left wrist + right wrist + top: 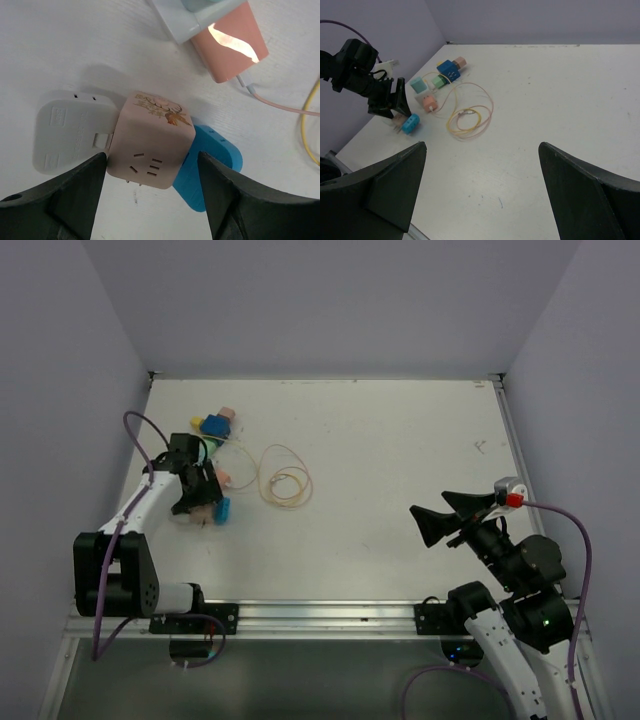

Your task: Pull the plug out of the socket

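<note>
In the left wrist view a beige cube socket (150, 145) with a deer print lies on the white table. A grey-white plug (72, 130) sits in its left side and a blue plug (212, 165) in its right side. My left gripper (150, 192) is open, with one finger on each side of the cube, just above it. In the top view the left gripper (200, 502) is at the table's left, with the blue plug (222, 508) showing beside it. My right gripper (440, 515) is open and empty, raised over the table's right side.
A pink charger (230, 47) with a thin cable lies just beyond the cube. A coil of yellow and pink cable (285, 480) lies right of the left gripper. A blue cube adapter (215, 424) with a pink plug stands at the back left. Walls close the table's left, right and back.
</note>
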### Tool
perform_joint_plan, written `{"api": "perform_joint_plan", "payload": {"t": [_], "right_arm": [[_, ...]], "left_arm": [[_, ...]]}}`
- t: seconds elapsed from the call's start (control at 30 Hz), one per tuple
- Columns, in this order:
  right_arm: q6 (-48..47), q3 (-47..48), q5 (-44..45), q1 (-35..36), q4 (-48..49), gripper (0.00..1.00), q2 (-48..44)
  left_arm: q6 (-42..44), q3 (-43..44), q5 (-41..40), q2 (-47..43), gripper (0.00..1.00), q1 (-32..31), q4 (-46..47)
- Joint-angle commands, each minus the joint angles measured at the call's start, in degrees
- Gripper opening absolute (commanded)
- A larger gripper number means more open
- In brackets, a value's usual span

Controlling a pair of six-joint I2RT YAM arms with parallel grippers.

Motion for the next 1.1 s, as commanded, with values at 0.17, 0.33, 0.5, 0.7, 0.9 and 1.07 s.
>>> {"api": "perform_joint_plan", "payload": {"t": [0.17,0.33,0.5,0.7,0.9,1.07], "right_arm": [[1.77,-1.06,-0.27,0.18,2.68,0.99,-0.09],[2.12,-1.06,-0.45,0.18,2.69,0.99,-0.09],[1.86,-0.27,-0.36,0.09,1.9,0.99,-0.09],[1.86,-0.09,-0.36,0.18,1.54,0.99,-0.18],[2.03,-0.18,-0.71,0.18,1.46,0.99,-0.18],[1.94,-0.18,-0.71,0.18,1.46,0.99,-0.18]], "left_arm": [[-7.28,-2.19,10.13,-4.21,0.75,-1.1,0.83],[-12.45,-1.13,8.91,-3.51,0.76,-9.89,1.54],[-14.75,-0.17,7.41,-1.67,0.74,-12.8,2.5],[-15.98,1.42,4.33,-1.75,0.77,-14.12,0.93],[-15.55,3.0,-0.68,-3.95,0.83,-14.12,-1.01],[-7.74,5.72,-2.61,-2.89,0.92,-14.12,-1.36]]}}
